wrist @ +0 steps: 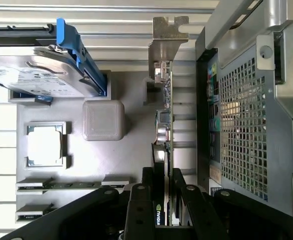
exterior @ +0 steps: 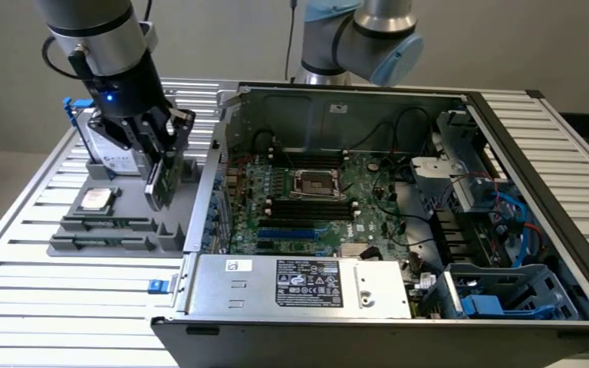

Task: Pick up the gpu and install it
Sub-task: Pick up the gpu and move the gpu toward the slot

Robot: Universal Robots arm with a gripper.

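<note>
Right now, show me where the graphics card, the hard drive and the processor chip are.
graphics card (wrist: pixel 160 55), wrist view, on its silver end bracket.
hard drive (wrist: pixel 34 75), wrist view, on its labelled silver face.
processor chip (exterior: pixel 97 199), exterior view, middle of its metal lid.

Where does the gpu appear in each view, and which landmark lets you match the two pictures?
Exterior view: gpu upright in the jaws over the grey tray, at the exterior view's left, beside the open case.
Wrist view: gpu edge-on between the tray and the case's perforated wall.
Shared landmark: the hard drive with blue handle.
</note>
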